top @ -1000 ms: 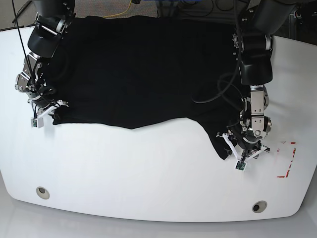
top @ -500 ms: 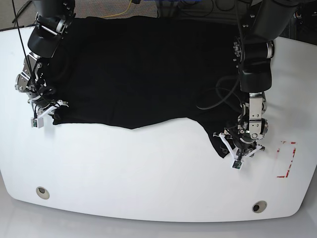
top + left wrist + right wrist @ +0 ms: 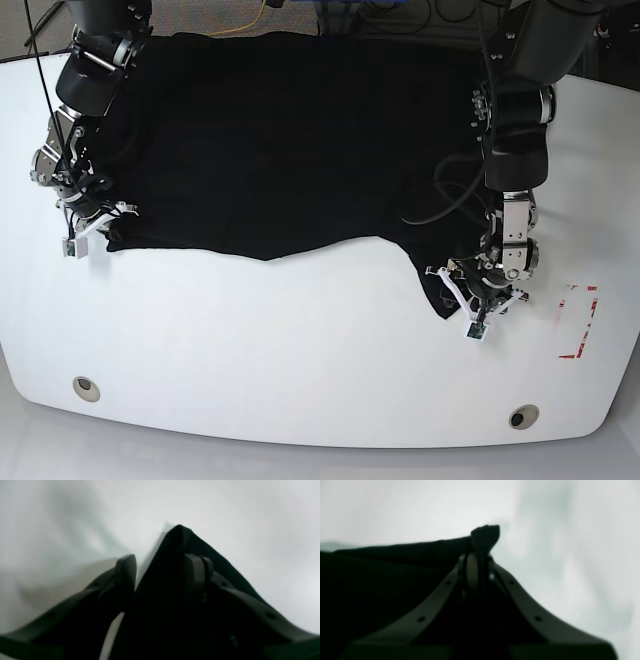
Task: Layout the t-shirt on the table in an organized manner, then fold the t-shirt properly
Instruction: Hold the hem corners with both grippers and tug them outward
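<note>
1. Spreading is the step in hand: the t-shirt (image 3: 290, 140) covers the table's (image 3: 300, 350) far half, its near hem uneven.
2. Right gripper (image 3: 92, 222) pinches its corner; left gripper (image 3: 478, 303) stands parted around a corner lying on the table.
3. Next, probably: clamp left and pull the hem straight.

Both wrist views are soft and out of focus. The black t-shirt (image 3: 280, 140) runs past the table's (image 3: 300, 350) far edge in the base view, its top hem cut off. Both arms are cropped at the frame's upper edge. Fabric lies partly behind the left gripper's (image 3: 160, 567) lower reach.
</note>
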You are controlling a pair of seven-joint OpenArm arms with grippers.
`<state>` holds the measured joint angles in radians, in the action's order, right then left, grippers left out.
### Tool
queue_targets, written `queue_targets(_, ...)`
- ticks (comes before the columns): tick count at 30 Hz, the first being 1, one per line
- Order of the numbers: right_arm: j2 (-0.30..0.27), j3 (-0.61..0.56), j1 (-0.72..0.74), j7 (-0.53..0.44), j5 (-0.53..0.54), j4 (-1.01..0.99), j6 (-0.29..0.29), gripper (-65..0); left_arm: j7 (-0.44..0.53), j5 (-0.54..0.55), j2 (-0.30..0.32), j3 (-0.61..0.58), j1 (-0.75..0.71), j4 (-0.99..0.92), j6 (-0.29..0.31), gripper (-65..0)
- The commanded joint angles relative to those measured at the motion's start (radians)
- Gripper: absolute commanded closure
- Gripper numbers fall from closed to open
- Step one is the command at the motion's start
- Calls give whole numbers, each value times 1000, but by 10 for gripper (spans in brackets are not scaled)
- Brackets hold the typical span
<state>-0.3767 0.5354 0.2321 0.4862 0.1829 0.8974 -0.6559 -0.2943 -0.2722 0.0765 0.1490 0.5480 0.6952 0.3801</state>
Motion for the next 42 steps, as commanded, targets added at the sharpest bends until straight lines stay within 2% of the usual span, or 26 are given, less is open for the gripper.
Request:
queue_targets(1,-5,-5,2,65,-43,-2,-5,-4,4,3,4,-2,28,11,12,-313)
queue_targets(5,-5,-5,2,65,-43,-2,-5,-4,4,3,6,-2,24,11,12,-415)
queue_targets(9,-5,-5,3,65,-43,-2,-5,-4,4,3,6,-2,22,11,12,-463)
queue_targets(22,-5,-5,3,65,-43,-2,-5,-4,4,8,6,4,1,39,70,-467)
queue_targets(27,-5,-5,3,65,-43,-2,-5,-4,2,63,6,5,-30,136,110,-467)
queue_targets(32,-5,-5,3,65,-43,-2,-5,-4,0,110,6,2,-41,174,110,-467)
queue_targets(42,-5,-5,3,65,-43,-2,-5,-4,0,107,6,-1,-41,165,112,-467)
